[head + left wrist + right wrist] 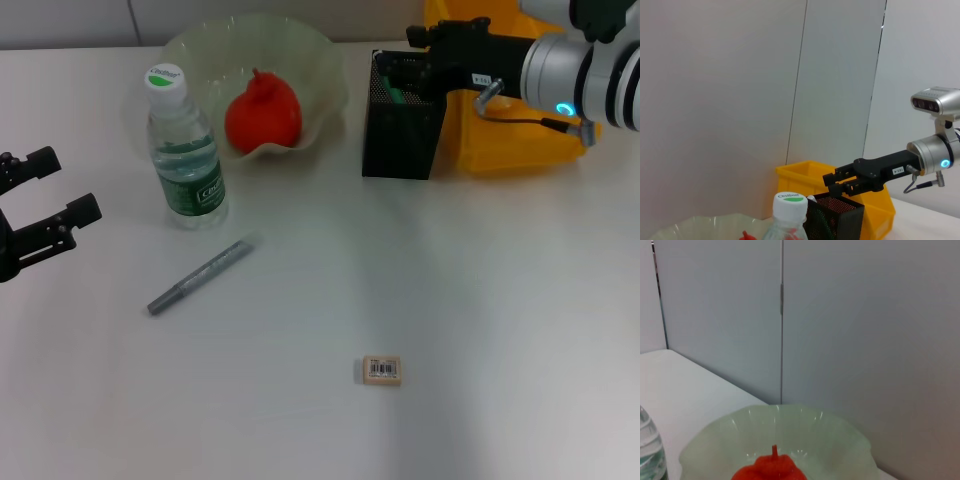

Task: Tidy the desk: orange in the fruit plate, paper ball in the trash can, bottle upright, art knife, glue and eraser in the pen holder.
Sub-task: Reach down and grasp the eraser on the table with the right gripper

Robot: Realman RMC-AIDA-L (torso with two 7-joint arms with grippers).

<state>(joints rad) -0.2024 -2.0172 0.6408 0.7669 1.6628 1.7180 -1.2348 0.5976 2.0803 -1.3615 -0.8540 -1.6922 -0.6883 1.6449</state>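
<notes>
Hovering over the pen holder (401, 128) — right hand (415, 62), knife inside.

White desk (500, 330); pale grey wall panels (730, 90) behind it

Orange (263, 112) sits in fruit plate (318, 60) at table (480, 300) back. Bottle (185, 150) upright, just left-front of plate. Pen holder (398, 140) right of plate, trash can (510, 145) right of it, touching. Glue (200, 277) lies before bottle; eraser (382, 370) nearest me, well apart. My right pincer (412, 55) over holder.
</notes>
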